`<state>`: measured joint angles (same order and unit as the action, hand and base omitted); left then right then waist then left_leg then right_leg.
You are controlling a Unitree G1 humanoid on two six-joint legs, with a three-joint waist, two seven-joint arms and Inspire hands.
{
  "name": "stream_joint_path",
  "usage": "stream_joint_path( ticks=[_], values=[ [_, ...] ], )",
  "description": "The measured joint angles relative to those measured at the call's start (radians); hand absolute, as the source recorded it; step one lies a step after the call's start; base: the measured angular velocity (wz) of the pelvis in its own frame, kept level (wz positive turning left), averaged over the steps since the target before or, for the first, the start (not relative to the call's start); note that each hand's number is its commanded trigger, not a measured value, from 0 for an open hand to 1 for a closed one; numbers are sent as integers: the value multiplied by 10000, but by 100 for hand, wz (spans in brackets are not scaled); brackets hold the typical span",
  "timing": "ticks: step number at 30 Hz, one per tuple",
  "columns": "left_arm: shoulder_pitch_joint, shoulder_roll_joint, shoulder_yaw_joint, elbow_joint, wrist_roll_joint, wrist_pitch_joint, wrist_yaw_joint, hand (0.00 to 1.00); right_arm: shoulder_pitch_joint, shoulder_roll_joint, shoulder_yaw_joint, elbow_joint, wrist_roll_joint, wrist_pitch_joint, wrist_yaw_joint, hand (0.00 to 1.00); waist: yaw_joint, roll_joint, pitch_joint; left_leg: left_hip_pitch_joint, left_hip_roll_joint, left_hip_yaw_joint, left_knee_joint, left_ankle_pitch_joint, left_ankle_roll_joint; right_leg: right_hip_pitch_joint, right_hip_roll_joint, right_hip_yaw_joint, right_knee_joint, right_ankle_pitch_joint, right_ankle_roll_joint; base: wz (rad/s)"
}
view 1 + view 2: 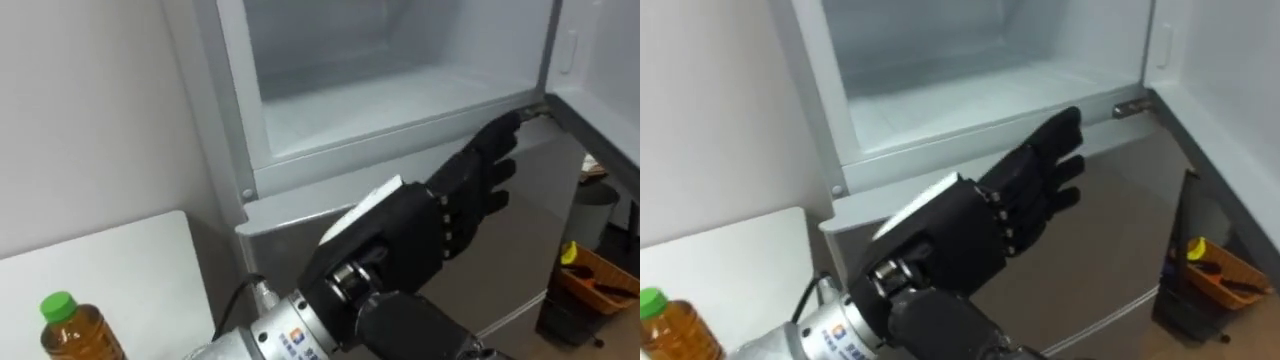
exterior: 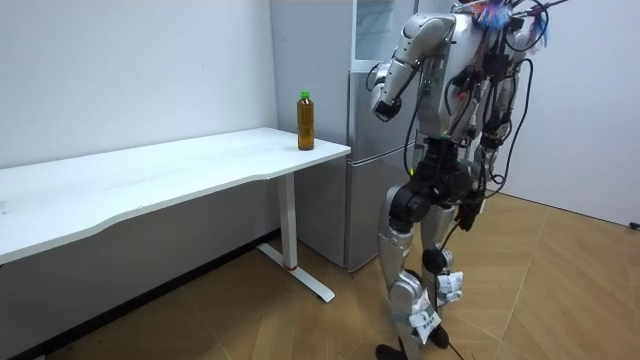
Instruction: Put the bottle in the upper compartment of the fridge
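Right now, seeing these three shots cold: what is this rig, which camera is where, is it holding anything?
It is a two-legged humanoid robot with five-fingered hands. Two pictures come from the stereo camera on its head, looking down; the third comes from a camera standing in the room. The robot stands at a grey fridge whose upper compartment is open. Its left hand, fingers straight, reaches toward that compartment's front edge and holds nothing. Its right hand hangs by its hip. The bottle, amber with a green cap, stands untouched on the white table to the robot's left.
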<state>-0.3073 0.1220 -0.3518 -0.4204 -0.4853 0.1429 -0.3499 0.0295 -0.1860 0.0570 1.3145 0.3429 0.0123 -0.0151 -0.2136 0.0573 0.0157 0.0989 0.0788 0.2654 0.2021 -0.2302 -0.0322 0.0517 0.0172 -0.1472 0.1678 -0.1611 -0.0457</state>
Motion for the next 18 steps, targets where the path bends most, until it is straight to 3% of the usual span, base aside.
stream_joint_path(
  ticks=[4, 7, 11, 15, 18],
  values=[
    [23, 58, 398, -129, -1, -77, 310, 0, 14, 62, 6, -300, -386, -265, -89, 0, 359, -12, -15, -21, -25, -64, -8, 11, 14, 28, -44, -201, 3, -9, 9, 11],
    [135, 113, 946, -342, -6, -311, 612, 0, 51, 184, 21, -319, -395, -451, -160, 0, 721, -65, -96, -29, -42, -184, -19, 29, 22, 50, -57, -253, 4, -17, 15, 6],
    [725, 242, 1844, -912, -6, -607, 915, 0, 136, 230, -5, -319, -767, -465, -181, 0, 1053, -121, -161, 1, -50, -375, -33, 30, 20, 223, -68, -457, -3, -18, 16, 14],
    [1456, 275, 2767, -1449, 1, -795, 1348, 0, 341, 283, -125, -345, -993, -568, -480, 0, 1308, -120, -171, -28, -146, -796, 0, 40, 34, 395, -144, -783, -184, -55, 47, 27],
    [1618, 322, 3257, -1672, 201, -937, 1714, 0, 403, 304, -236, -346, -1225, -590, -751, 0, 1438, -103, -183, -19, -253, -1059, 21, 73, 87, 526, -231, -951, -163, -148, 126, 32]
  ],
)
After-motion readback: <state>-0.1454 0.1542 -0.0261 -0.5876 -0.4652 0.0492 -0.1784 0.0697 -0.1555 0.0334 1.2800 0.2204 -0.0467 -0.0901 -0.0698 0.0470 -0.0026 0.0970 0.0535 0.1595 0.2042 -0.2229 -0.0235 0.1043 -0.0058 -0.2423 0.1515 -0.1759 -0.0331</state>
